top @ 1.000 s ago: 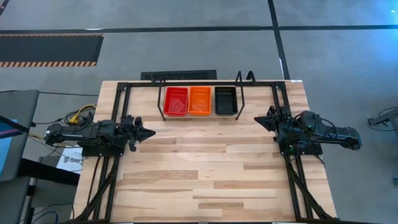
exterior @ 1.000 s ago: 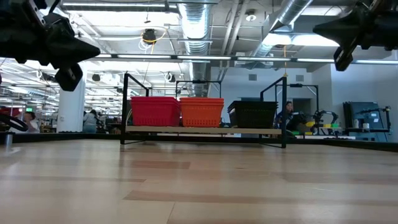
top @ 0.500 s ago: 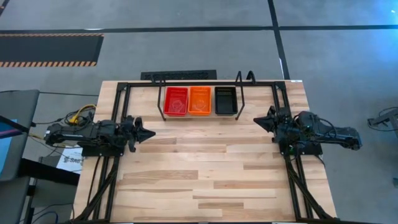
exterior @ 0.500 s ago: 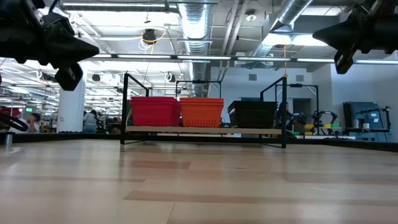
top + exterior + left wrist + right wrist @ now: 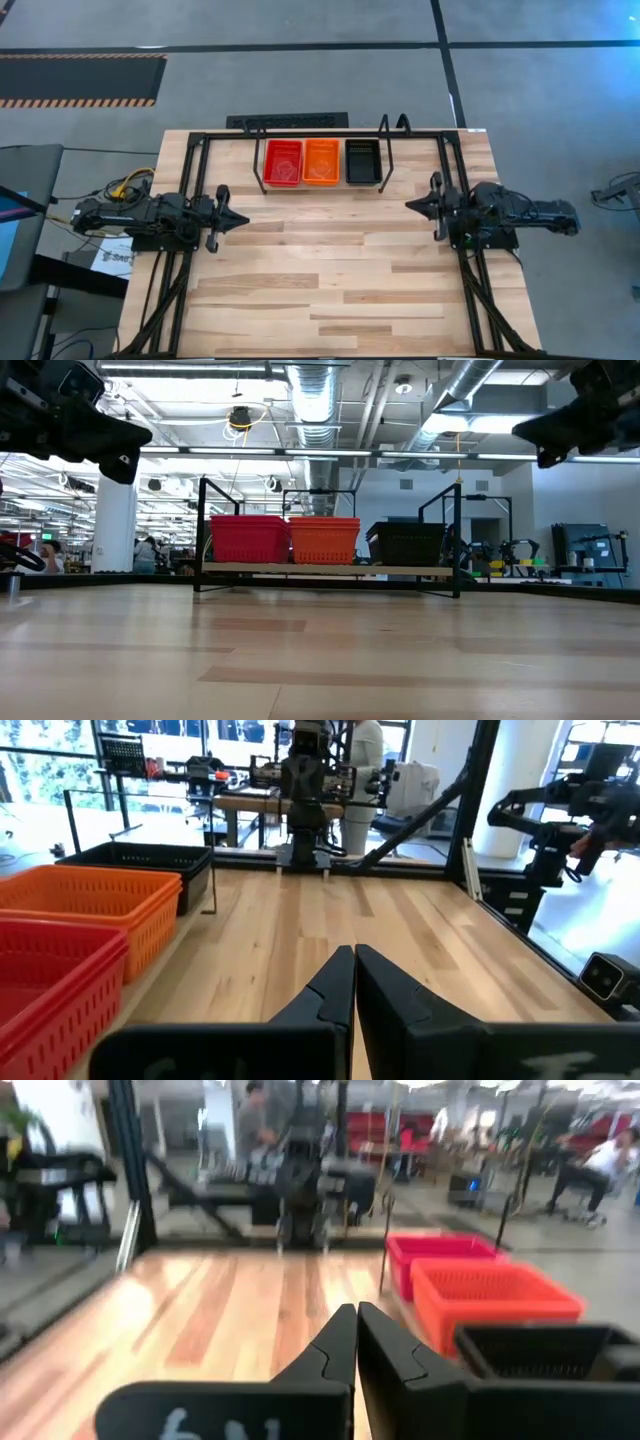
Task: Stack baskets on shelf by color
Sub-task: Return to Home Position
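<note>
Three baskets sit side by side on the shelf (image 5: 330, 569) near the table's far edge: red (image 5: 283, 162) at the left, orange (image 5: 321, 161) in the middle, black (image 5: 363, 161) at the right. Each rests by its bottom on the shelf's wooden board. My left gripper (image 5: 240, 216) hovers shut over the table's left side, pointing level toward the right; it also shows in the left wrist view (image 5: 354, 960). My right gripper (image 5: 410, 205) hovers shut over the right side, pointing level toward the left (image 5: 356, 1315). Neither holds anything.
Black frame bars (image 5: 190, 150) run along the table's left, right and far sides. A black strip (image 5: 288, 121) lies beyond the far edge. Bare wood (image 5: 330, 270) spreads between the arms and toward the near edge. People (image 5: 250, 1120) show in the room behind.
Both grippers have rolled about their own pointing line while staying where they were, above the table. The baskets and the shelf have not moved.
</note>
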Tool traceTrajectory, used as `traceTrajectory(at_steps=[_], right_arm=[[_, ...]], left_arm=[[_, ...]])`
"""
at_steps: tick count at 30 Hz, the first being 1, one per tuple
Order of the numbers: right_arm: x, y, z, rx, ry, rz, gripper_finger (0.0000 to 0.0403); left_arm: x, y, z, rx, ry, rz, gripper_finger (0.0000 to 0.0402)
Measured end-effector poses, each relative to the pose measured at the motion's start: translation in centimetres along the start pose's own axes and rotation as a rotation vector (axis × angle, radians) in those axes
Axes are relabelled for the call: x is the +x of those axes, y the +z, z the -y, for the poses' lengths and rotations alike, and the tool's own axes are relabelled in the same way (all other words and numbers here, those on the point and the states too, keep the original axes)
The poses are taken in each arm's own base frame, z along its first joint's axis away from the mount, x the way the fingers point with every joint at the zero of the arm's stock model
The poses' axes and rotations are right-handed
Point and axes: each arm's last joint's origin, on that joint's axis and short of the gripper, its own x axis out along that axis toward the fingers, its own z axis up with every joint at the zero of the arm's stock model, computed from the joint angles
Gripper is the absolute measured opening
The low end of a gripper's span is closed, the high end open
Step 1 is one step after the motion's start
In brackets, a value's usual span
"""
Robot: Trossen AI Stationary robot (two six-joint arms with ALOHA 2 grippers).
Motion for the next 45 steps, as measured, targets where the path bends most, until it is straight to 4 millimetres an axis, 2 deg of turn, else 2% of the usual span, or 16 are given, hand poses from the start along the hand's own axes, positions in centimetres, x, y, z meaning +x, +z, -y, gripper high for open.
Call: traceTrajectory(at_steps=[3,14,22,26,45], right_arm=[[0.0,-0.4,-0.2,0.000,0.025,-0.044,0.0029],[-0.1,-0.3,-0.7,0.029,0.077,-0.026,0.0029],[-0.2,0.7,-0.8,0.075,0.108,0.075,0.0029],[-0.2,1.1,-1.0,0.150,0.136,0.105,0.0028],[-0.2,0.1,-1.0,0.219,0.133,-0.002,0.0029]], left_arm=[[0.0,0.0,0.0,0.000,0.000,0.000,0.0000],[0.0,0.0,0.0,0.002,0.008,0.001,0.0000],[0.0,0.0,0.0,0.002,0.009,0.002,0.0000],[0.0,0.0,0.0,0.001,0.010,0.002,0.0000],[0.0,-0.2,0.0,-0.003,0.012,-0.017,0.0000]])
